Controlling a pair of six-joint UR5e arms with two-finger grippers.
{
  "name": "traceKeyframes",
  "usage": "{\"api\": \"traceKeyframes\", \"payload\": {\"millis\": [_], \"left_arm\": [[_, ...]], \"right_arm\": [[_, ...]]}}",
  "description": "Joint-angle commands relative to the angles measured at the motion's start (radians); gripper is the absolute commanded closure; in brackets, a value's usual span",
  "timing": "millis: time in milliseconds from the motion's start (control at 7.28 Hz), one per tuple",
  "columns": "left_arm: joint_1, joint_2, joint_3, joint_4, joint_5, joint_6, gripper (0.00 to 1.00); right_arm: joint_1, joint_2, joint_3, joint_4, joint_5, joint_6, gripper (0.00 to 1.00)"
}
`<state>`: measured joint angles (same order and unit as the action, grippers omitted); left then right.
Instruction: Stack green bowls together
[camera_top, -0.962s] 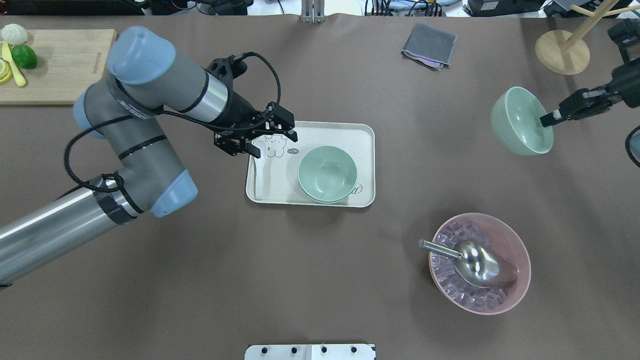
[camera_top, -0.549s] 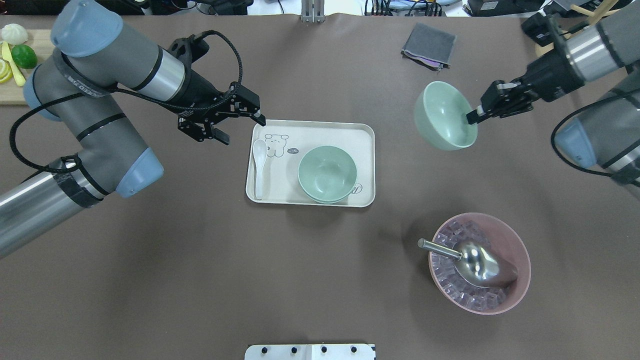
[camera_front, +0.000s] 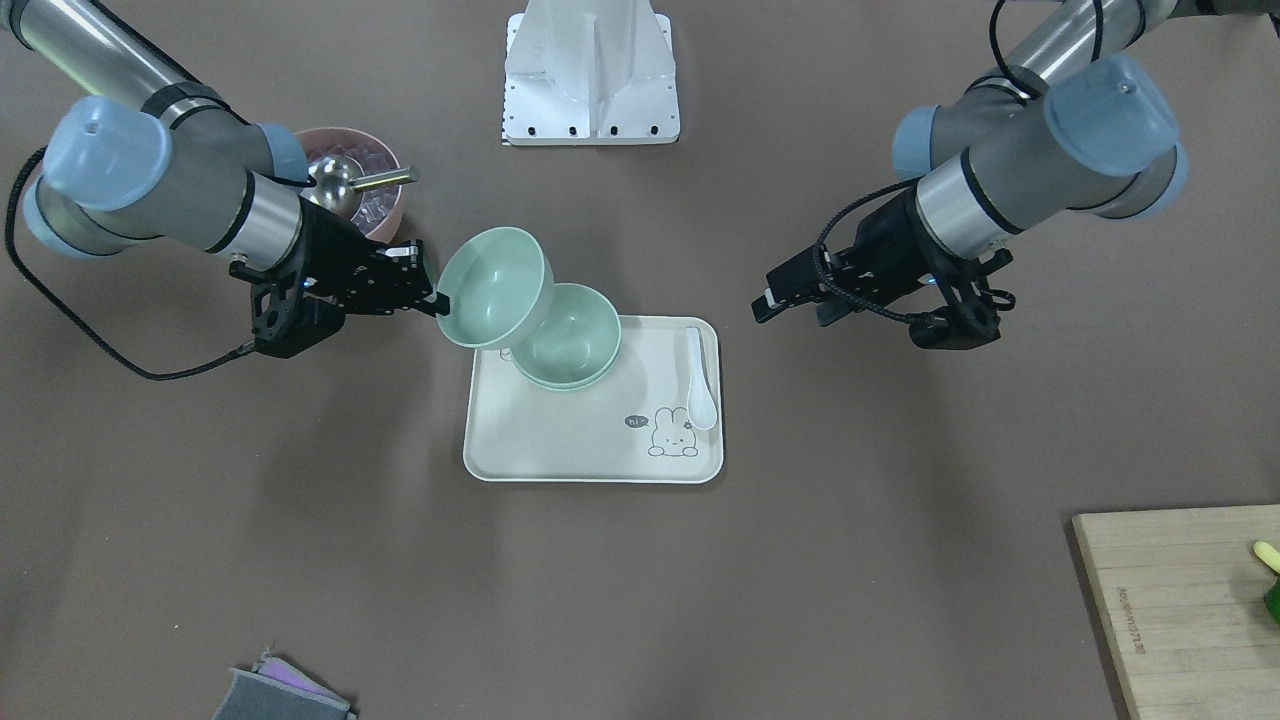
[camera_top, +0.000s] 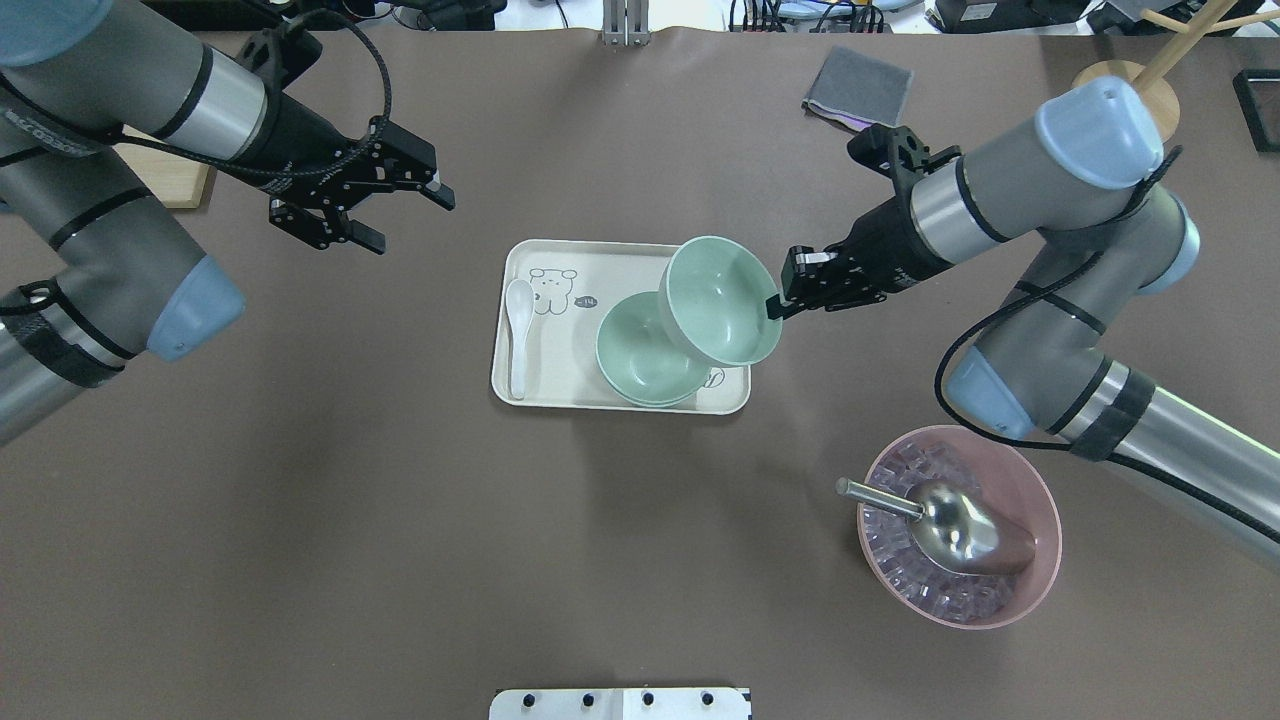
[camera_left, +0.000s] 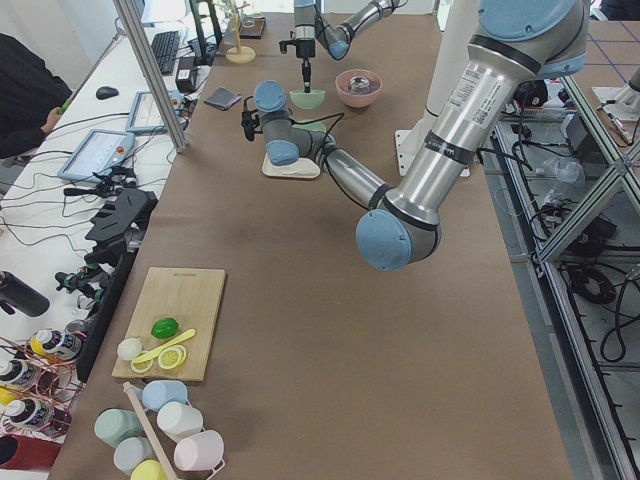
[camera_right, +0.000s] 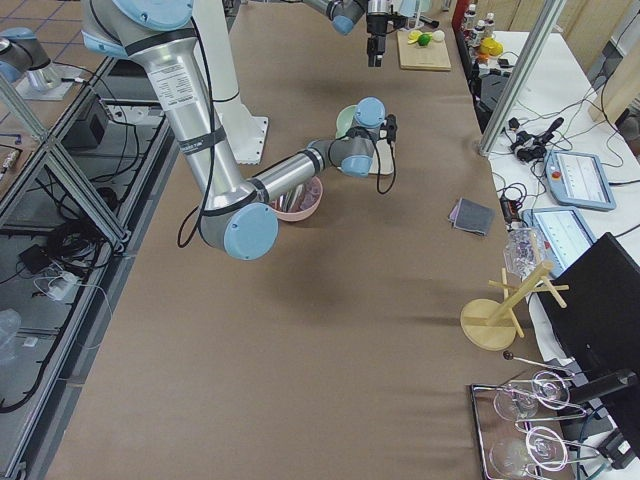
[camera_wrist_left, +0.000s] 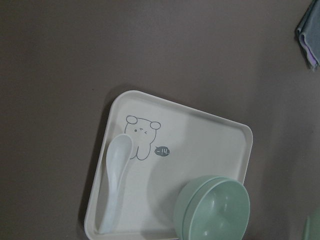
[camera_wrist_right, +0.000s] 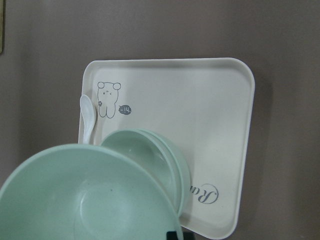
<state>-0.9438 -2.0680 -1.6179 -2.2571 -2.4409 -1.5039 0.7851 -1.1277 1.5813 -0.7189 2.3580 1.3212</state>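
Note:
Two pale green bowls (camera_top: 640, 358) sit nested on the right half of a cream tray (camera_top: 580, 265). They also show in the front view (camera_front: 572, 345) and in the left wrist view (camera_wrist_left: 215, 210). My right gripper (camera_top: 776, 305) is shut on the rim of a third green bowl (camera_top: 722, 300) and holds it tilted in the air, over the tray's right side and partly over the nested pair. In the right wrist view that held bowl (camera_wrist_right: 85, 200) fills the lower left above the nested bowls (camera_wrist_right: 150, 152). My left gripper (camera_top: 410, 222) is open and empty, off the tray's far left corner.
A white spoon (camera_top: 518, 335) lies along the tray's left edge. A pink bowl of ice cubes with a metal scoop (camera_top: 960, 525) stands near the front right. A grey cloth (camera_top: 858, 90) and a wooden stand (camera_top: 1125, 95) are at the back right. A cutting board (camera_front: 1180, 600) lies far left.
My right arm has carried the green bowl leftward from the table's right side to over the tray. My left arm has drawn back from the tray toward the far left.

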Motion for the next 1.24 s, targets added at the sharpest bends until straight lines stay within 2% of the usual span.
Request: {"api": "traceKeyframes", "payload": {"millis": [0,275,1099], "left_arm": [[-0.021,0.025,-0.005,-0.002,-0.015,0.001,0.02],[-0.023,0.026,-0.004,-0.002,-0.015,0.001,0.02],[-0.023,0.028,0.003,-0.002,-0.015,0.001,0.02]], "right_arm": [[-0.070,0.045,-0.009,-0.029,-0.126,0.030,1.00],[-0.084,0.065,-0.010,-0.091,-0.129,0.029,1.00],[-0.098,0.062,-0.021,-0.111,-0.137,0.029,0.98]]}}
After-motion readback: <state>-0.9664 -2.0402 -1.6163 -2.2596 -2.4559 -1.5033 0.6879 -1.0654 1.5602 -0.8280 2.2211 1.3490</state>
